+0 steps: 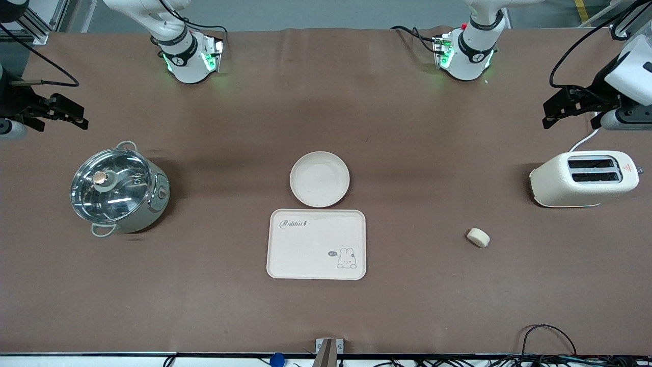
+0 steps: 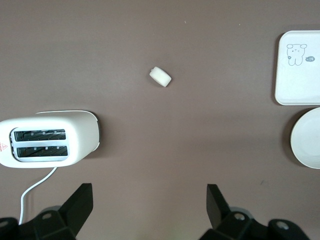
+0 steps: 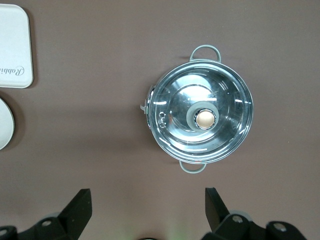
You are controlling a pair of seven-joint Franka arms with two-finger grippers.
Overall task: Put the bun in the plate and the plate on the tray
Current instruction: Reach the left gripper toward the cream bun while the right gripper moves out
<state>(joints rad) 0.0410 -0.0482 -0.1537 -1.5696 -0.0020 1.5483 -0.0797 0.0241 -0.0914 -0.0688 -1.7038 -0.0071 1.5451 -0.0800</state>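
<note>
Bun (image 1: 478, 237): we see it on the table, near the toaster (image 1: 583, 178).
Plate (image 1: 320, 179): empty, just beside the tray (image 1: 316, 244).
Left gripper (image 1: 560, 108): raised, jaws spread.
Right gripper (image 1: 63, 113): raised, jaws spread.

plate (image 2: 306, 138) cropped, tray (image 3: 15, 45) cropped

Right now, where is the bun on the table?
The bun lies bare on the table toward the left arm's end, nearer the front camera than the toaster and apart from the tray.
</note>
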